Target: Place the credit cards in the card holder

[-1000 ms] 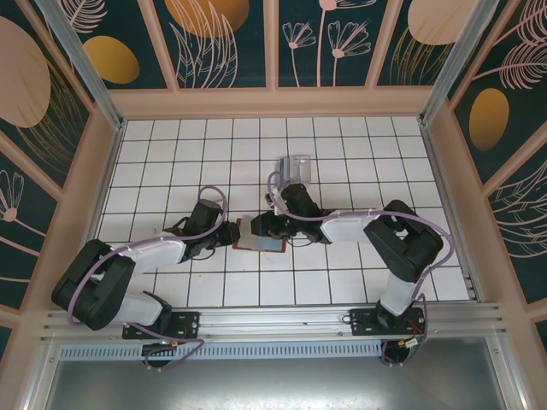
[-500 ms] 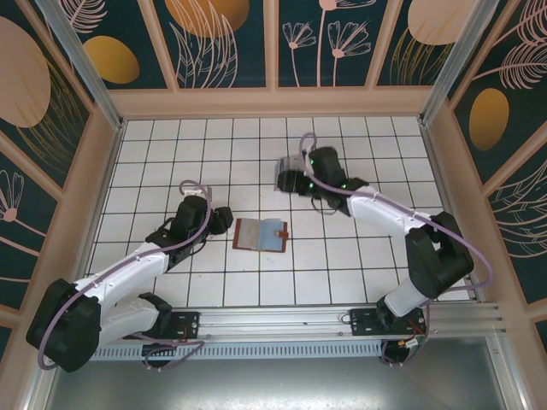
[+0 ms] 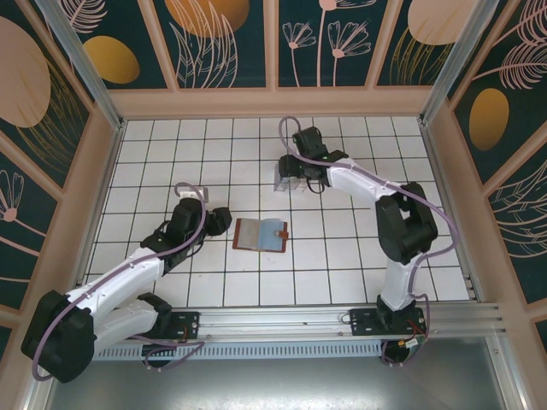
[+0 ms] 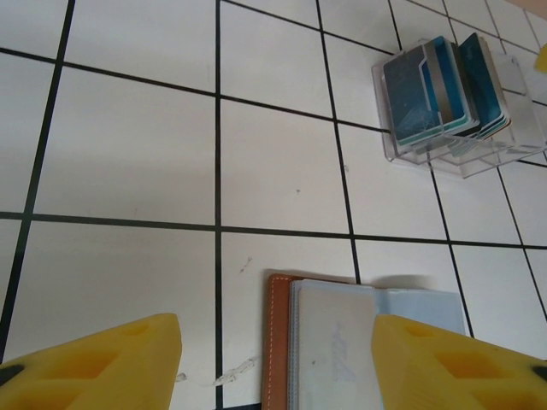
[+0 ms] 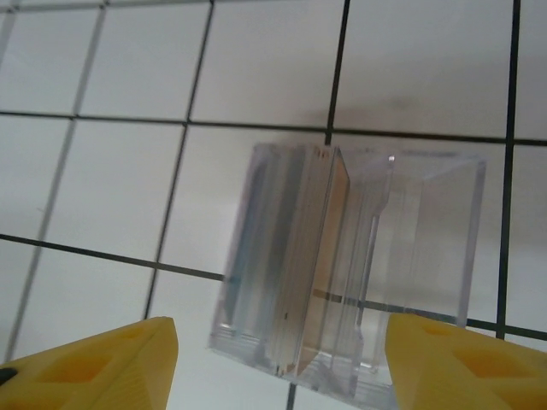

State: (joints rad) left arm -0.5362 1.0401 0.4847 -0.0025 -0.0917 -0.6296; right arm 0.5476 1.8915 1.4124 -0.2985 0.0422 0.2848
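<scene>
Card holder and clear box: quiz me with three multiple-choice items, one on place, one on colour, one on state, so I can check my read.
1. In the top view, the clear box sits:
A) up-picture of the card holder
B) down-picture of it
C) on it

2. The card holder's outer edge is:
A) green
B) reddish-brown
C) black

3. The right gripper is:
A) shut on a card
B) shut on the card holder
C) open

Key:
A, the box lies higher in that view.
B, the left wrist view shows a brown rim.
C, its jaws stand wide apart, gripping nothing.
</scene>
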